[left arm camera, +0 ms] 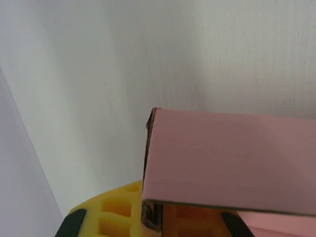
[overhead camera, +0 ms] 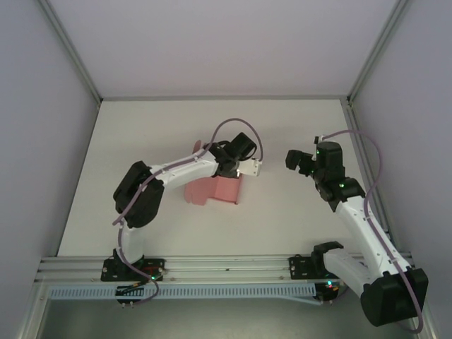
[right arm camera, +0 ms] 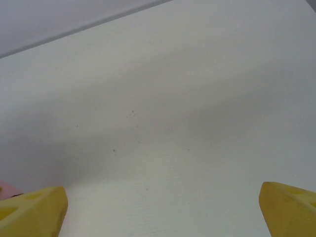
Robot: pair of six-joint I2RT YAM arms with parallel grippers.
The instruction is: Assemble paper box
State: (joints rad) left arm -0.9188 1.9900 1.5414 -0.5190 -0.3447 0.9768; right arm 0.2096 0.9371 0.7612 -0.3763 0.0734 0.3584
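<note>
The pink paper box (overhead camera: 217,189) lies partly folded near the middle of the white table (overhead camera: 141,141), one panel standing up. My left gripper (overhead camera: 234,171) sits at its upper far edge. In the left wrist view the pink panel (left arm camera: 232,158) runs out over the yellow fingers (left arm camera: 106,212), which stand close together on the card's corner (left arm camera: 150,217). My right gripper (overhead camera: 294,161) hovers to the right of the box, apart from it, open, with bare table between its yellow fingertips (right arm camera: 34,210).
Grey enclosure walls (overhead camera: 42,106) stand close on the left, right and back. An aluminium rail (overhead camera: 212,267) carrying the arm bases runs along the near edge. A sliver of pink (right arm camera: 5,188) shows at the left border of the right wrist view.
</note>
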